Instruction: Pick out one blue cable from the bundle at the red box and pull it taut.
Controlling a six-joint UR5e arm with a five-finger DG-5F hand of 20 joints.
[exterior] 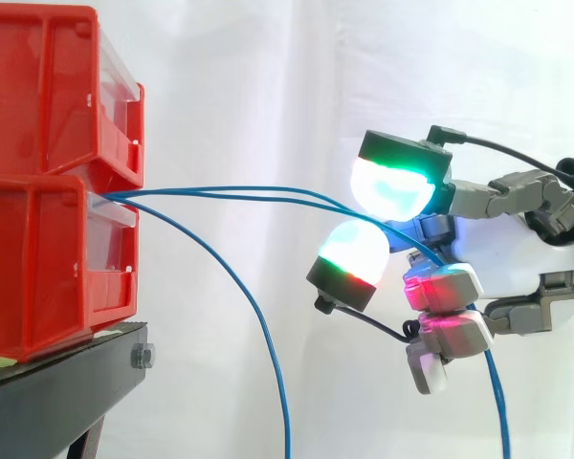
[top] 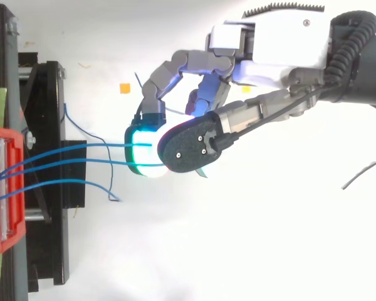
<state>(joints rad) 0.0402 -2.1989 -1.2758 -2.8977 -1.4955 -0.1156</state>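
**Hand clamped on two blue cables, clear of the bins**

Side view: upper red bin (exterior: pixel 38 86) is stacked on lower red bin (exterior: pixel 38 268), both at the left end of the black stand (exterior: pixel 62 382), with the white curtain (exterior: pixel 268 76) behind. The cables exit at the seam between the two bins, at the top front edge of the lower one.

The upper blue cables (exterior: pixel 230 191) are a pair. They run close together and almost level from that seam rightward to the hand (exterior: pixel 521 253), with little sag. They go in between the two green-white glowing fingertips (exterior: pixel 392 186), one pad above the pair and one below, nearly closed on them. The fingers are curled, so I read the hand as pinched on the pair, not on a single cable. Behind those pads one blue run comes out, passes the red-glowing pads and drops off the bottom edge of the view.

The slack blue cable (exterior: pixel 268 342) leaves the same seam, arcs down and right, hangs well apart from the hand and exits at the bottom edge.

Top view: the hand (top: pixel 269 50) comes in from the right edge and sits off the stand's (top: pixel 50 188) right side. The pair (top: pixel 94 162) crosses the stand from the bin front at the left edge into the stacked pads (top: pixel 144 157). The slack cable (top: pixel 62 184) lies just beside the pair, toward the view's bottom edge, and bends down short of the hand, not touching it
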